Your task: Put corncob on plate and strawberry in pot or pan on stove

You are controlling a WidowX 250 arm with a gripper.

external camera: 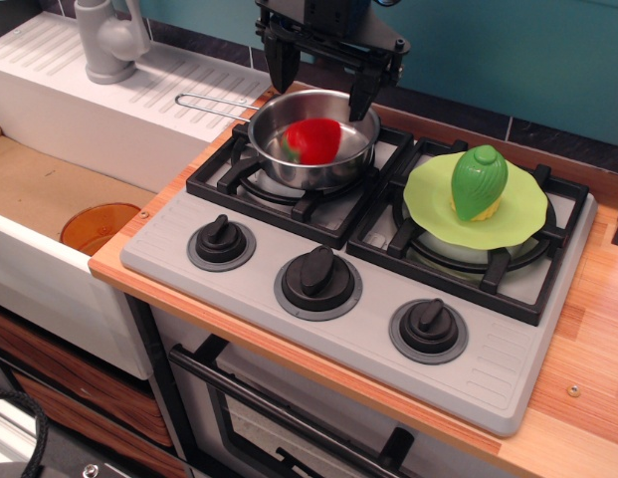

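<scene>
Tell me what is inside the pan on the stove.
The strawberry lies inside the pan, blurred, with the open gripper above it. The pan's bare steel floor shows around it; the part beneath the strawberry is covered.

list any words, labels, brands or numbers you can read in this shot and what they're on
None: no readable text, brand, number or sign shows in this view.
The stove and its three knobs carry no legible marks.
The pot, strawberry, plate, corncob and gripper are plain too.
</scene>
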